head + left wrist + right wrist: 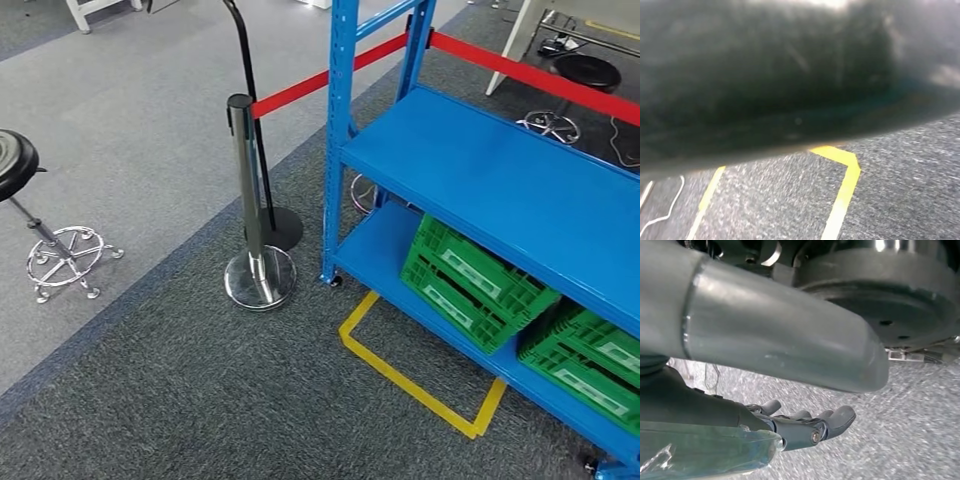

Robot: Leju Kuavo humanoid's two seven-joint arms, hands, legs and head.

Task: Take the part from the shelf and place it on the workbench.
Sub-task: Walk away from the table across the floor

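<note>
A blue metal shelf (490, 170) stands at the right of the head view, its middle board bare. On its lowest board sit two stacks of green plastic crates, side by side. What lies inside them is hidden. My right hand (802, 427) hangs above the grey carpet in the right wrist view. Its dark fingers (836, 417) are stretched out and apart from the thick grey thumb (783, 340), and nothing is between them.
A chrome stanchion (245, 190) with a red belt (302, 88) stands just left of the shelf's corner post. Yellow floor tape (407, 380) marks a box in front of the shelf, also seen as yellow tape (843, 185) below the left wrist. A black stool (15, 160) is far left.
</note>
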